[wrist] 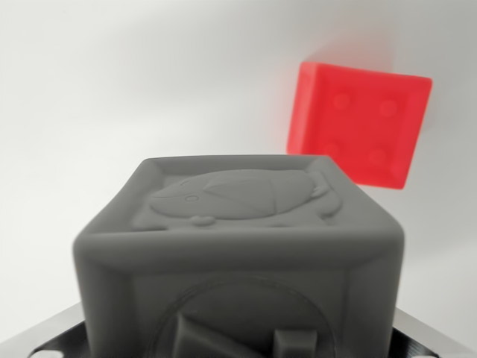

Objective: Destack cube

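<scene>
A grey cube (238, 253) with an embossed animal on its upper face fills the lower half of the wrist view, very close to the camera. It sits between the two sides of my gripper (238, 339), whose dark metal parts show only at the bottom left (45, 339) and bottom right (428, 335) corners. The jaws appear closed against the cube's sides; the fingertips themselves are hidden. A red cube (359, 123) with four round dimples on its face lies farther off on the white surface, toward the wrist view's upper right, apart from the grey cube.
A plain white surface (112, 89) spreads around both cubes. Nothing else is in view.
</scene>
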`<state>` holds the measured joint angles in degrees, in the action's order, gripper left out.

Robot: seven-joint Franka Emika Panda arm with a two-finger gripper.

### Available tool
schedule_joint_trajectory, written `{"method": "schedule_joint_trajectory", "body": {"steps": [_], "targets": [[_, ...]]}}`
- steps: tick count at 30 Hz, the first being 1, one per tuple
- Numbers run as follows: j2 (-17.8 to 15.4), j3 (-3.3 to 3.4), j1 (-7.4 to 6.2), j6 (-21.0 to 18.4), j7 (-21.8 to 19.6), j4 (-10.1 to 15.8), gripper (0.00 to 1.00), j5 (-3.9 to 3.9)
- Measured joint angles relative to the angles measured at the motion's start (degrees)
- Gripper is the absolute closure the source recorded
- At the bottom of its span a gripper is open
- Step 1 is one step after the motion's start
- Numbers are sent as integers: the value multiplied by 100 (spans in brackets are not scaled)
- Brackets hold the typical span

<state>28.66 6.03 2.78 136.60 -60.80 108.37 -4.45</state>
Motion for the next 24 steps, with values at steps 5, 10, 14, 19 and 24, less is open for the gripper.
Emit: {"method": "schedule_joint_trajectory", "body": {"steps": [5,10,14,19,24], "targets": [[-27,-20,-66,24,20,48,100,16],[-50,-36,-135,42,38,87,100,31],[-69,-55,-197,55,56,121,100,44],[-88,-78,-266,65,79,147,100,61],[-116,-101,-331,73,100,183,100,73]]}}
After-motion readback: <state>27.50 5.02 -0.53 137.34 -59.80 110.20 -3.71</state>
